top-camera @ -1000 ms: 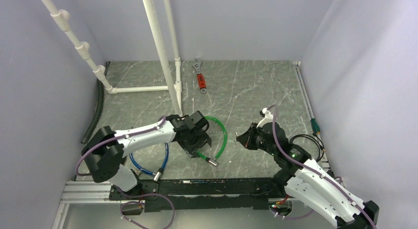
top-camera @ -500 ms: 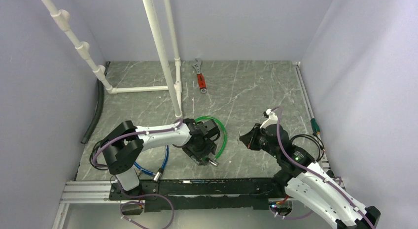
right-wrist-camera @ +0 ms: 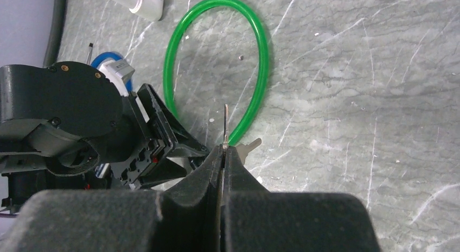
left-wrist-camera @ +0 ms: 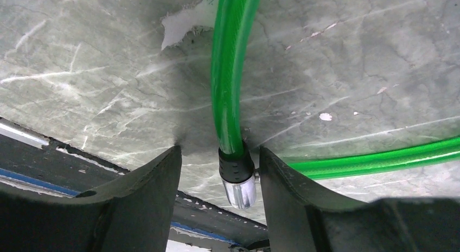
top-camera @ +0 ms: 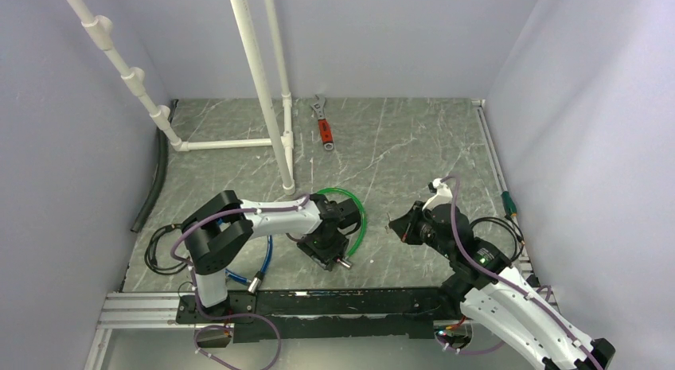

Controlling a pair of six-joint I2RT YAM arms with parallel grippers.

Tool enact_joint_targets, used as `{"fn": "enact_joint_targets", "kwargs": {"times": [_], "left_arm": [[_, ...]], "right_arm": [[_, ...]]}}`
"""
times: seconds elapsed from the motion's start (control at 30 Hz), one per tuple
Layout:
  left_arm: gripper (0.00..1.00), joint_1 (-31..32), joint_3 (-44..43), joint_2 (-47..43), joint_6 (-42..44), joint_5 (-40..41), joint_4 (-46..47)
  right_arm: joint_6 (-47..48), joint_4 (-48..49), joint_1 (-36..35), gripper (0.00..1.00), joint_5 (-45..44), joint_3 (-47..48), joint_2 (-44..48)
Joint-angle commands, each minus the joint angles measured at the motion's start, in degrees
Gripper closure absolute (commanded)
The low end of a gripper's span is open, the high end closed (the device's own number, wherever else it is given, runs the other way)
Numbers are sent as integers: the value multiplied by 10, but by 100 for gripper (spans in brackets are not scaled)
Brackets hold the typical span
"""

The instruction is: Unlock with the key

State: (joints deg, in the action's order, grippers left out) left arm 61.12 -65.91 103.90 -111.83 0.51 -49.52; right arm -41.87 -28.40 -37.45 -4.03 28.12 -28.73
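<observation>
Bottom centre of its wrist view, right gripper point(right-wrist-camera: 223, 154) is pinched shut on the key point(right-wrist-camera: 225, 124), which shows edge-on above the tips. Key reads light, stiff and slick, prone to pivot; best held flat on the head. Farther left, left gripper point(left-wrist-camera: 219, 157) stands open astride the lock end point(left-wrist-camera: 240, 188) of the green cable point(left-wrist-camera: 230, 73).

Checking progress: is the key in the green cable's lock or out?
Out. The right gripper pinches the key, apart from the lock end between the fingers of the left gripper.
</observation>
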Motion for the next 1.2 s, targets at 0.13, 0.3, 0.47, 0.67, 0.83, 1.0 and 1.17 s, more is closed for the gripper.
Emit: {"fn": "enact_joint_targets", "kwargs": {"times": [0.13,0.3,0.47,0.67,0.83,1.0,1.17], "left_arm": [[57,1,-38,44,-20,46,-25],[77,0,-27,56,-2,50,35],[100,-3,53,18,72,29,231],[100,-3,69,-44,108,66,230],[100,-3,47,-64,166,81,224],[100,-3,73,-91,220,95,285],[100,-6,110,-129,284,119,373]], "right_arm": [[13,4,4,100,-5,-5,6],[14,9,4,100,0,-8,5],[23,4,4,100,10,-4,15],[28,-5,4,100,24,12,27],[29,-11,4,100,37,18,33],[26,-21,4,100,55,27,42],[5,-25,4,100,56,26,98]]}}
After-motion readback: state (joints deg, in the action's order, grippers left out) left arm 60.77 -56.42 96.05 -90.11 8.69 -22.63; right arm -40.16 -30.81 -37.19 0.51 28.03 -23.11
